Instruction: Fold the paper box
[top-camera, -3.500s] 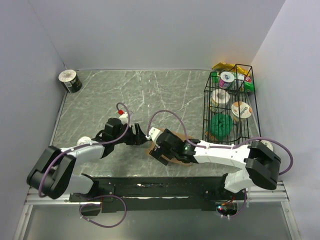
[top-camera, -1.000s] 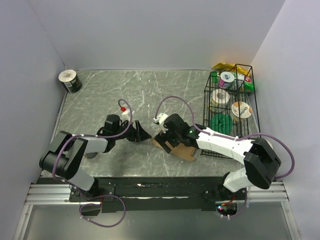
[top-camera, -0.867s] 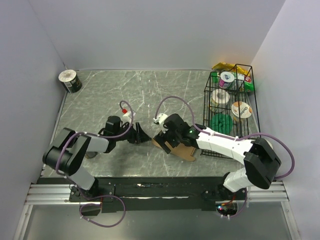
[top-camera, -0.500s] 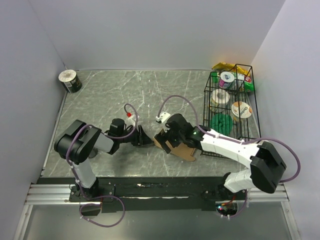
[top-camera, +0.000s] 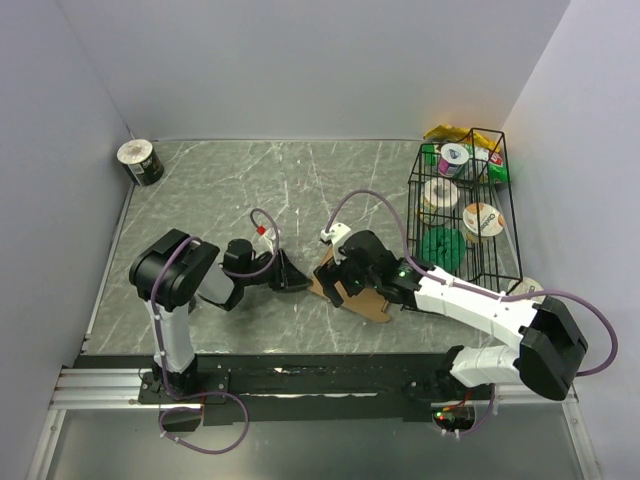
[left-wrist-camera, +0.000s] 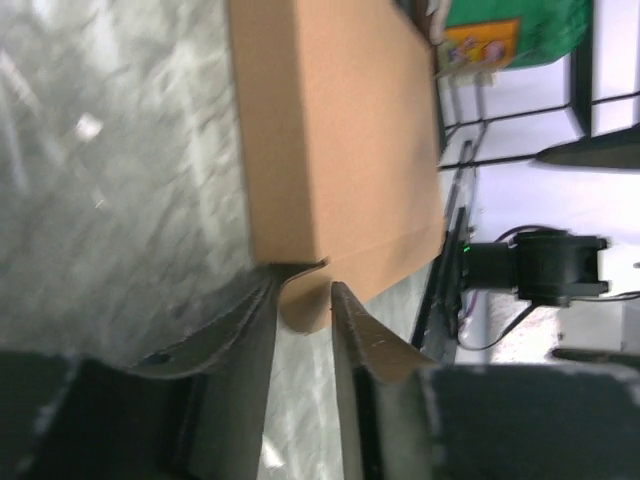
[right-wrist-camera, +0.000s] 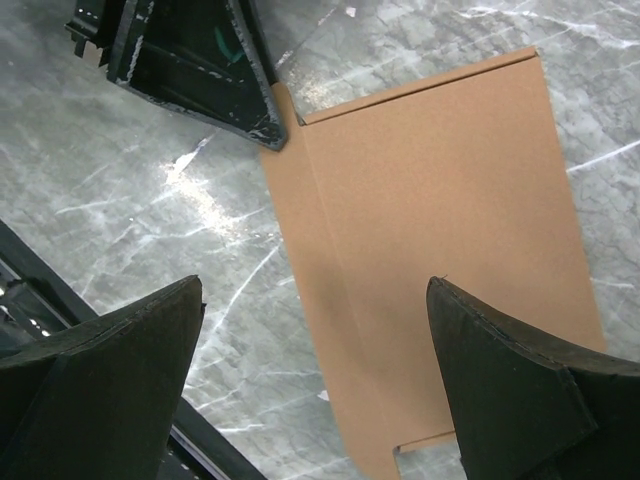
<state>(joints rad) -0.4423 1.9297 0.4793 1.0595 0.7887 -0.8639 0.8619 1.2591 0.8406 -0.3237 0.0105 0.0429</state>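
Starting at the left: dark cylinder with a pale top (top-camera: 140, 162) sits at the 10 o'clock corner of the surface (top-camera: 210, 200), well apart from the work.

Next, the left gripper (left-wrist-camera: 303, 285) lies low along the surface, pointing toward 3 o'clock. Its fingers (left-wrist-camera: 240, 340) stand narrow, one on each side of a small tab (left-wrist-camera: 305, 305) at the corner of the paper box (left-wrist-camera: 330, 120). Cannot tell whether they pinch the tab or only bracket it. Judgement: the low approach lets the tab be caught edge-on and raised for a fold.

The paper box lies flat at about 5 o'clock from the surface's middle. The right gripper (right-wrist-camera: 315, 285) hangs above it, fingers spread wide, holding nothing. Judgement: it is placed to press the panel down while the tab lifts.

The black wire basket (top-camera: 465, 210) of tubs stands at 3 o'clock, near the box's right corner.
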